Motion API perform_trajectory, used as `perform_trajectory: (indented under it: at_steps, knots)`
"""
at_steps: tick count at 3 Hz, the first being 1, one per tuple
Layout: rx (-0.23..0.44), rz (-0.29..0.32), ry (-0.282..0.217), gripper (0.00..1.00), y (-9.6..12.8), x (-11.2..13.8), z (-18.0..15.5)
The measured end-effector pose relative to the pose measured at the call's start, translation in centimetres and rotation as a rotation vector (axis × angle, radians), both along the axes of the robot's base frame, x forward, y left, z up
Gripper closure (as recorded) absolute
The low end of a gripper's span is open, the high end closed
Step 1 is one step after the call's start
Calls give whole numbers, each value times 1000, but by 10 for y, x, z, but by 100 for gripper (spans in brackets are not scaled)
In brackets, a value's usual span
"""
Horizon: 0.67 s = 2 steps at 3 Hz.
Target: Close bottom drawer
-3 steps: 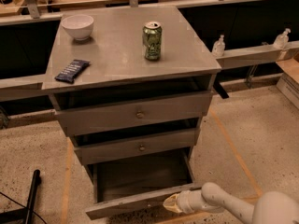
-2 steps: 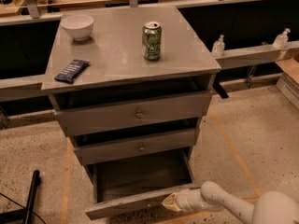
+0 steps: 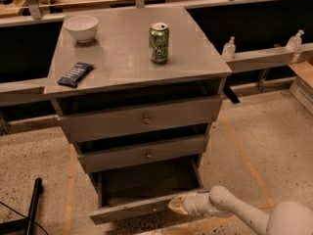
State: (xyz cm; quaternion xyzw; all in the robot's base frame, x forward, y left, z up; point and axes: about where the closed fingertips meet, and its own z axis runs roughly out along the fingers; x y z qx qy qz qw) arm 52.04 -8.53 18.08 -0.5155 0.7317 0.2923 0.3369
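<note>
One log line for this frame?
bottom drawer: open | gripper: at its front, right end | status: not closed

On the cabinet top [image 3: 122, 53] the bowl [image 3: 80, 27] sits at 10 o'clock, the soda can [image 3: 159, 43] at 2 o'clock of centre, and the wrapped bar [image 3: 75, 74] at 8 o'clock by the left edge. Beneath the middle drawer [image 3: 117, 156], the bottom drawer [image 3: 132, 208] juts out toward 6 o'clock. The gripper [image 3: 178, 204] is at the cabinet's 5 o'clock, just before that drawer's front, near its right end.
</note>
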Motion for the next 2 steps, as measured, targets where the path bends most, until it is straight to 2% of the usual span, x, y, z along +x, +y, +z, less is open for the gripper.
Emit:
perform_trajectory:
  at_steps: [1,2]
  knots:
    - [3,1,-4,100,4,4,1]
    - [18,7,-22,100,24,20,7]
